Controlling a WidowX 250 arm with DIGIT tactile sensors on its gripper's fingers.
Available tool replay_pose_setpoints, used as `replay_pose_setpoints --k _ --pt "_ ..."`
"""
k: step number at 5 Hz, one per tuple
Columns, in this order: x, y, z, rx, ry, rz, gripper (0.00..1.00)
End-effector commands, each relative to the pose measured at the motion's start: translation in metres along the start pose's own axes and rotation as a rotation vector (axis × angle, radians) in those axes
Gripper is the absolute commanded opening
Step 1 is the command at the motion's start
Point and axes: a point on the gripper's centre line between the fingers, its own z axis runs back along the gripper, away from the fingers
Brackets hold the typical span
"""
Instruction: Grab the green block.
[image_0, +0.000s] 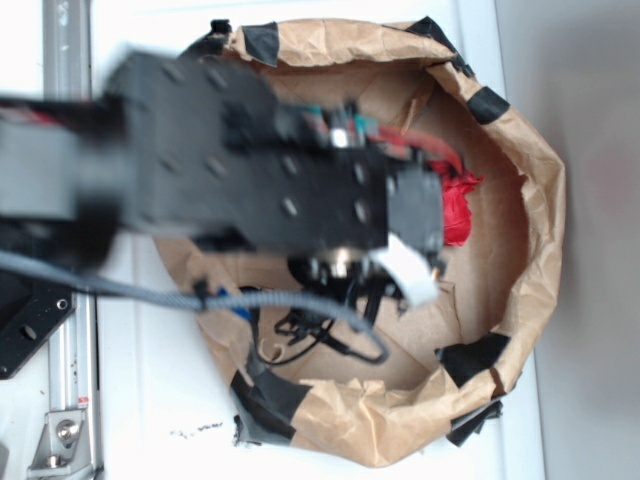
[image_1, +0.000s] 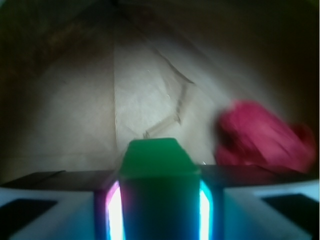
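Clearly, the green block (image_1: 159, 170) is pinched by the gripper (image_1: 159, 210). It is held over a brown paper bag (image_0: 520, 180), near a red object (image_1: 262, 137).

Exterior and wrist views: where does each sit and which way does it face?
Exterior: overhead, looking down on the brown paper bag; blurred arm covers the middle.
Wrist: on the tool, facing the bag's inside; its fingers flank the green block.
Shared: the bag and the red object.
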Motion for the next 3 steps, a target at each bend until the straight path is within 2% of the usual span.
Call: replay_pose_setpoints --k 1,2,3 --pt "0.017 0.009 0.062 0.167 0.045 0.483 0.0" --pt "0.022 0.01 0.057 0.114 0.077 0.73 0.0" --pt "0.028 0.003 0.046 0.104 0.08 0.771 0.0"
